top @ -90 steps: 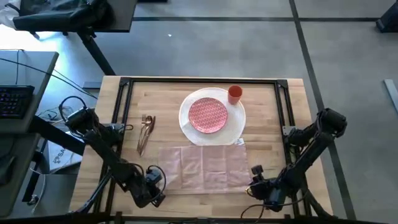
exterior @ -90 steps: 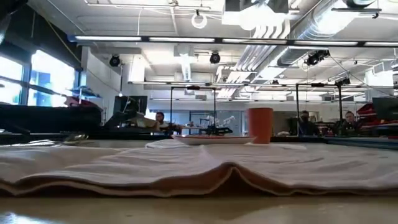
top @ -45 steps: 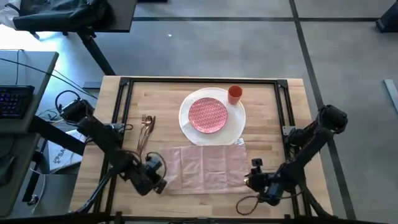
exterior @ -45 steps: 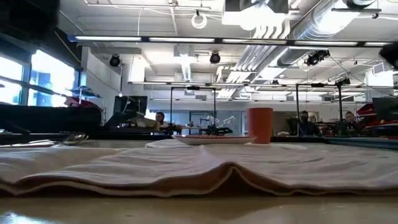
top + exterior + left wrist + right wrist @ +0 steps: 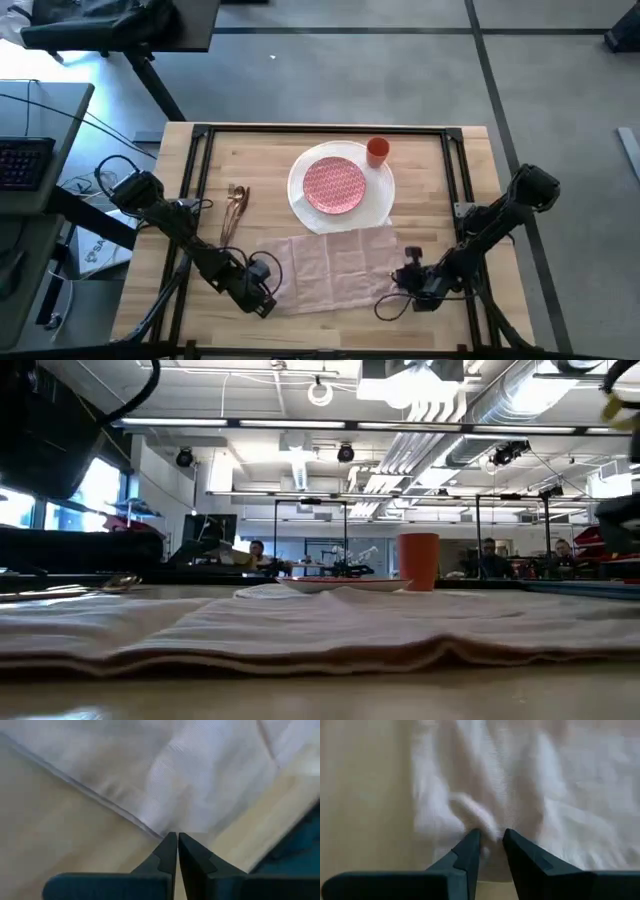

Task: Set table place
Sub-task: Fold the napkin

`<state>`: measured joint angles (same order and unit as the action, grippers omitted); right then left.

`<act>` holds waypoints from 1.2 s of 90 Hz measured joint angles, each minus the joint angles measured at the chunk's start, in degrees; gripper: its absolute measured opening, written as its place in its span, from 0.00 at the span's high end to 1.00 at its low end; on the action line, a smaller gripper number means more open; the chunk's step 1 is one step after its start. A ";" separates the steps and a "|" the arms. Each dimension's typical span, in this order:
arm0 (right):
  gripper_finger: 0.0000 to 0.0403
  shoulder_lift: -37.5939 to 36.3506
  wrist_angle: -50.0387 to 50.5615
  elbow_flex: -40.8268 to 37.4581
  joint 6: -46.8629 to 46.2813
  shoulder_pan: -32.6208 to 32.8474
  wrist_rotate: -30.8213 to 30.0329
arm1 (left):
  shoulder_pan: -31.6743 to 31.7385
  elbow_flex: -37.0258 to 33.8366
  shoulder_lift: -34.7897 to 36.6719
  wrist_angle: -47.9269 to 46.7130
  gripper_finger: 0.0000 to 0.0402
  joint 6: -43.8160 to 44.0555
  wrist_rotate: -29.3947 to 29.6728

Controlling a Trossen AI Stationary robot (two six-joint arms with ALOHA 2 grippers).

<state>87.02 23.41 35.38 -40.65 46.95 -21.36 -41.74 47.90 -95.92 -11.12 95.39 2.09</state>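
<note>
Pink napkin [image 5: 335, 268] lies flat on the bench [image 5: 270, 170], near side, just below the white plate [image 5: 372, 205]. Left end effector [image 5: 177, 842] pinched together on its near-left corner; right end effector [image 5: 491, 840] clamped on a fold at the near-right edge. Advice: lift both corners evenly, keep cloth taut, fold clear of the plate.

Pale pink napkin [image 5: 335, 268]; red-patterned plate [image 5: 334, 185] on white plate [image 5: 377, 206]; orange cup [image 5: 377, 152]; copper cutlery [image 5: 235, 210].
</note>
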 joint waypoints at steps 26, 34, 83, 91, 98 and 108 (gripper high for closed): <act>0.81 -5.70 16.36 7.66 -2.98 -1.32 -10.45 | 1.39 9.53 0.99 -7.56 1.00 -6.07 3.62; 0.81 -6.08 10.49 7.89 -3.15 -1.63 -12.99 | 3.16 12.01 1.00 -16.95 1.00 -10.16 4.80; 0.81 2.69 4.08 2.70 -26.08 -6.19 -4.85 | 8.26 9.38 -6.56 -17.97 1.00 -26.13 -0.05; 0.81 1.96 10.94 2.98 -25.17 -8.43 -4.68 | 6.62 9.29 -7.26 -12.40 1.00 -25.58 0.05; 0.81 0.66 20.88 4.19 -25.19 -10.46 -4.89 | 5.43 9.14 -7.48 -6.73 1.00 -25.12 1.63; 0.81 -1.51 32.55 8.99 -27.54 -12.22 -7.37 | 3.76 11.35 -7.34 -2.25 1.00 -27.04 6.05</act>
<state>85.51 55.97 44.38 -68.19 34.72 -28.73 -37.97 59.25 -103.26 -13.36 68.35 8.14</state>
